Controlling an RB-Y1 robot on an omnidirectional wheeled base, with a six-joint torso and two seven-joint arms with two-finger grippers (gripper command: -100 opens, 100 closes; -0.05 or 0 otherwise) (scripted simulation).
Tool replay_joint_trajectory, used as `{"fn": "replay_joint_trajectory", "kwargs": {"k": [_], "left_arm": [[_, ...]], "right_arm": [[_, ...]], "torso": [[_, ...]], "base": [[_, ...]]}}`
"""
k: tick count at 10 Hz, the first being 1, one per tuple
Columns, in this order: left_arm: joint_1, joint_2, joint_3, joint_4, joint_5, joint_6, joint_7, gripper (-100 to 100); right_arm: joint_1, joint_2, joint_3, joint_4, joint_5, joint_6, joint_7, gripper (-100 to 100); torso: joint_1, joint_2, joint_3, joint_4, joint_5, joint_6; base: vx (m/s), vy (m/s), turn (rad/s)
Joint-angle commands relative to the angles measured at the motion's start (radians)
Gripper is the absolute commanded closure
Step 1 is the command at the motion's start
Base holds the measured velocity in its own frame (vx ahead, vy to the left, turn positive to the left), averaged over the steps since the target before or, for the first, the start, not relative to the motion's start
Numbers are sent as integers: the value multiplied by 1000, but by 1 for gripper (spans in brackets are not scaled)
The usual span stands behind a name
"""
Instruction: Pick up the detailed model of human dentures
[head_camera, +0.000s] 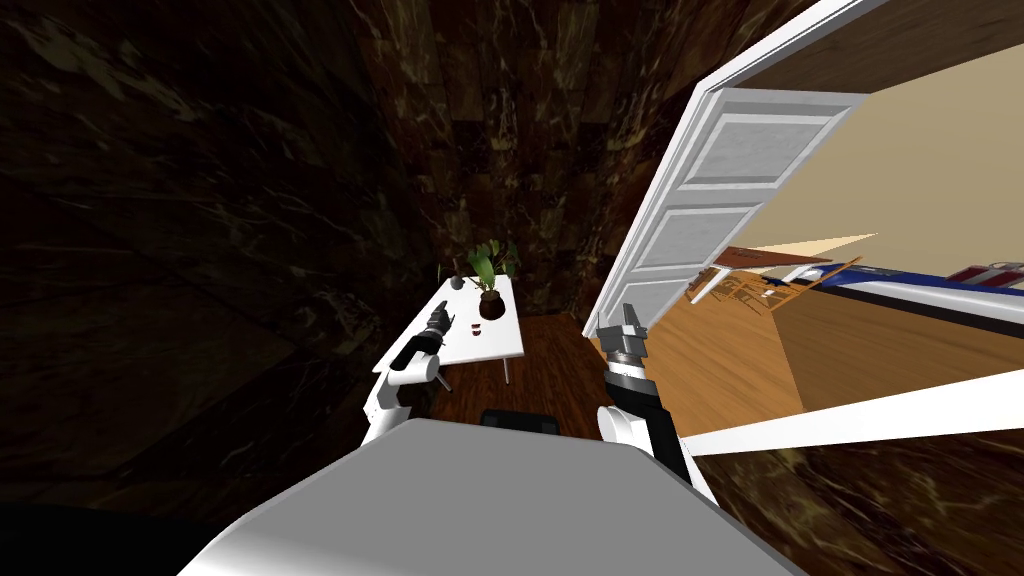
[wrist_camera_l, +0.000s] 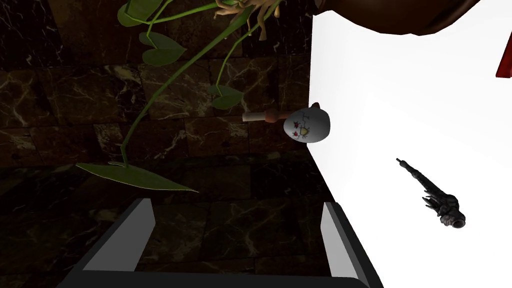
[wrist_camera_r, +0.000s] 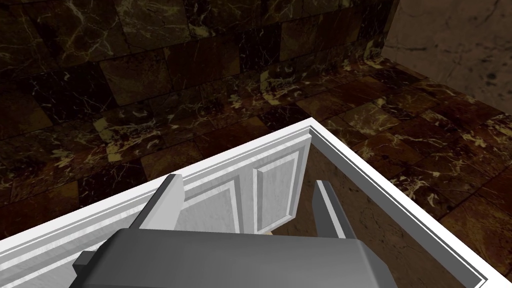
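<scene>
The denture model is a small dark red thing on the white table, just in front of the potted plant. A red sliver at the edge of the left wrist view may be part of it; I cannot tell. My left gripper hovers over the table's left edge, a short way left of the dentures. In its wrist view the left gripper is open and holds nothing. My right gripper is raised to the right of the table, near the door. The right wrist view shows the right gripper open with nothing in it.
On the table lie a dark spiky rod and a white painted egg-shaped thing at the edge, with the brown pot behind. Long plant leaves hang past the table. A white panelled door stands open on the right.
</scene>
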Motion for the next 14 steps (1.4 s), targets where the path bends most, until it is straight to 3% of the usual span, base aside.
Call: {"fn": "replay_joint_trajectory", "kwargs": {"k": [1, 4, 11, 14], "left_arm": [[-14, -1, 12, 25, 1, 50, -2, -100], [-30, 0, 24, 49, 2, 96, -3, -100], [-106, -1, 81, 171, 7, 290, -9, -100], [-121, 0, 92, 194, 8, 340, -10, -100]], "right_arm": [[0, 0, 0, 0, 0, 0, 0, 0], [0, 0, 0, 0, 0, 0, 0, 0], [0, 0, 0, 0, 0, 0, 0, 0], [0, 0, 0, 0, 0, 0, 0, 0]], "torso": [[0, 0, 0, 0, 0, 0], [0, 0, 0, 0, 0, 0], [-1, 0, 0, 0, 0, 0], [0, 0, 0, 0, 0, 0]], "base": [[22, -32, -51], [20, -28, -28], [26, -37, -41], [23, -24, -26]]}}
